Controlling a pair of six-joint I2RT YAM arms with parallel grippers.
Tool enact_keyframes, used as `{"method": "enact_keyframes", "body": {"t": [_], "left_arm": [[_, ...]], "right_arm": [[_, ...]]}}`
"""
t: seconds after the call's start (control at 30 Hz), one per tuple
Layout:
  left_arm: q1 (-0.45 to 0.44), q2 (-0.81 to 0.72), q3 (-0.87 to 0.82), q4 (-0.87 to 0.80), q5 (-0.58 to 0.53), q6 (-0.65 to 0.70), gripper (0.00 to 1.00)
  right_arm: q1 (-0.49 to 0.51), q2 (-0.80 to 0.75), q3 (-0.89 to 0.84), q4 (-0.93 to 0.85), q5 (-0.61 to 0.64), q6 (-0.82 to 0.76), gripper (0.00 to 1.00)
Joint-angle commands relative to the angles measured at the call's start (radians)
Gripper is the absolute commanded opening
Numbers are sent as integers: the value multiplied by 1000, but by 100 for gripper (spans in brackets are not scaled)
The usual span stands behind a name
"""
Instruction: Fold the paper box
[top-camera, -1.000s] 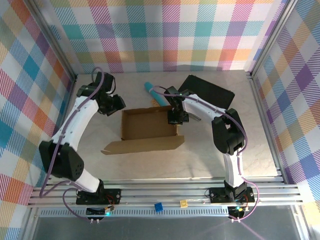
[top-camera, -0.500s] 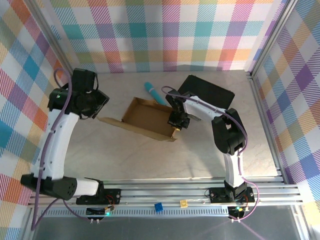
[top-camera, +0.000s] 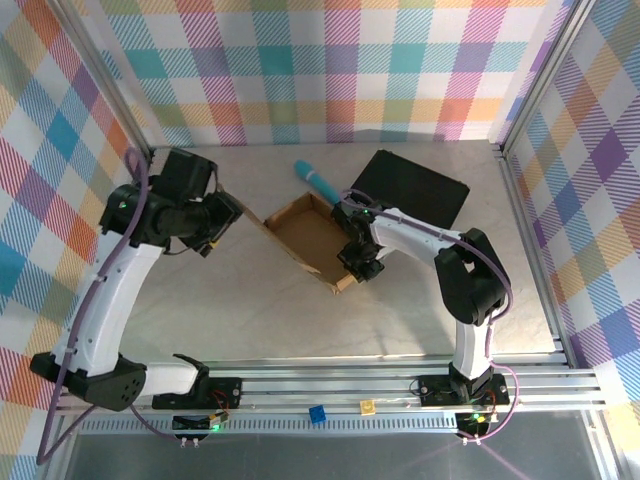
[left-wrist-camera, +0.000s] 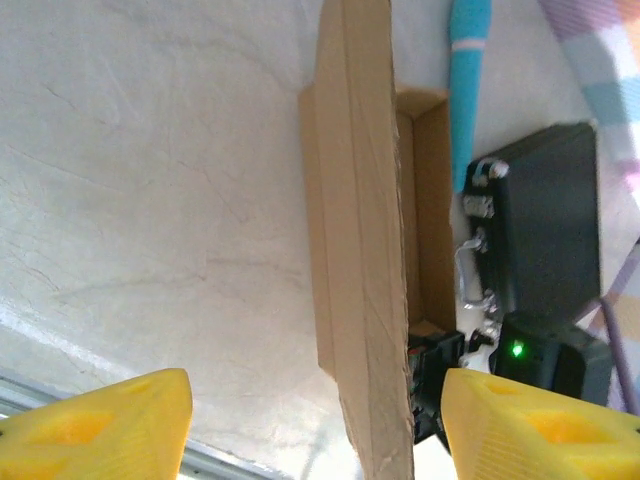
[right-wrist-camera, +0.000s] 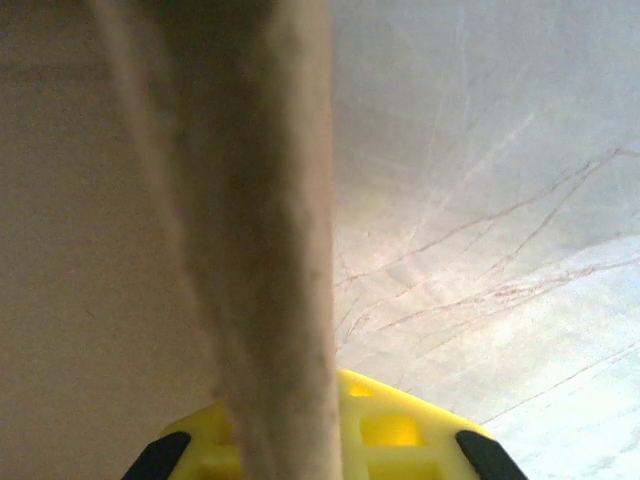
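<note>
The paper box (top-camera: 312, 238) lies mid-desk (top-camera: 250, 310), long axis slanting far-left to near-right, my right jaws pinching its blurred near-right wall, my left jaws spread empty in the air above and left of the box.

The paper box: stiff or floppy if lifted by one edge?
Probably light: the paper box is thin cardboard. Likely stiff across panels yet hinging at creases; its long flap stands straight on edge. Empty, it may slide easily.

Open table (top-camera: 300, 320) along the near edge, paper box (top-camera: 305, 232) mid-table, teal tube (top-camera: 318, 181) and black case (top-camera: 420, 188) crowding behind it.
</note>
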Motion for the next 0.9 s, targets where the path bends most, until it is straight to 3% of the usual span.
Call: {"method": "enact_keyframes", "body": {"t": [0.0,0.07,0.2,0.4,0.5,0.67,0.7,0.73,0.87], "left_arm": [[-52,35,-19,8,-32,-20,95],[-61,38,-63,69,-31,-29,100],[-87,109,-60,113,-33,1,97],[-114,140,-108,83,-126,70,65],[-114,148,-131,79,-137,96,58],[-116,168,-146,106,-154,163,29],[-115,173,-143,108,-161,188,15],[-115,176,-139,108,-171,220,0],[-114,193,-92,58,-220,359,0]], "right_arm": [[14,-6,3,11,-4,77,0],[18,-6,-2,21,-5,81,0],[25,0,-8,33,-8,86,0],[31,11,0,42,-22,89,0],[32,15,0,43,-33,92,0],[39,27,18,33,-48,91,0],[40,29,21,36,-59,88,0],[42,32,24,40,-73,84,2],[43,21,55,23,-120,58,51]]}}
